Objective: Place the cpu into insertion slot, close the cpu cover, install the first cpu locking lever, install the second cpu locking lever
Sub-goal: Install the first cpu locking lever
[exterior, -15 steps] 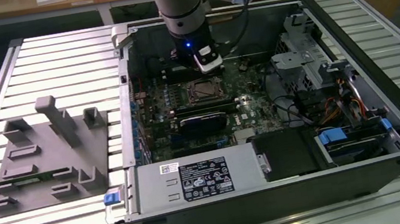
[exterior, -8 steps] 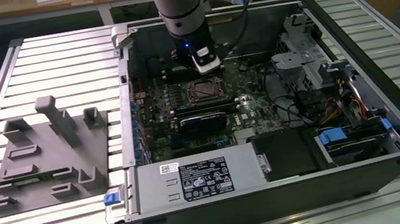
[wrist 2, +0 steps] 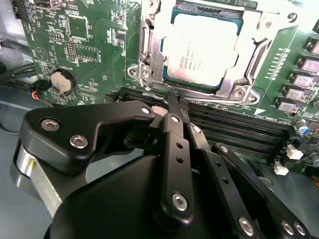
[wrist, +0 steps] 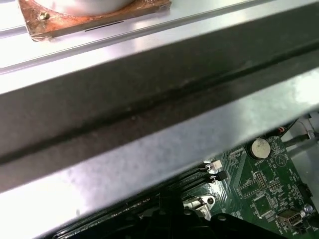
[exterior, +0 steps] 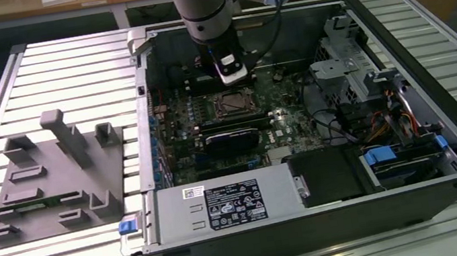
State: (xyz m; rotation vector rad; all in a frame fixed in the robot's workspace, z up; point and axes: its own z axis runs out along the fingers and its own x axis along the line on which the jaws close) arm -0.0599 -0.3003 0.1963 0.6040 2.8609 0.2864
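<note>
The cpu [wrist 2: 202, 47] lies flat in the insertion slot [exterior: 230, 104], grey metal face up. The cpu cover [wrist 2: 251, 52], a silver frame, lies down over it with the chip showing through its window. A thin metal lever [wrist 2: 219, 101] runs along the socket edge nearest my fingertips. My gripper [wrist 2: 172, 102] is shut with nothing between the fingers, its tip just off that edge and over the memory slots. In the exterior view the gripper [exterior: 230, 73] hangs inside the open case, just behind the socket.
Black memory slots [wrist 2: 234, 129] run beside the socket. A coin battery [wrist 2: 62, 82] sits on the green board. A black heatsink block [exterior: 231, 142], a power supply [exterior: 222, 205] and a drive cage [exterior: 356, 75] stand inside the case. A grey fixture [exterior: 54, 174] lies at the exterior view's left.
</note>
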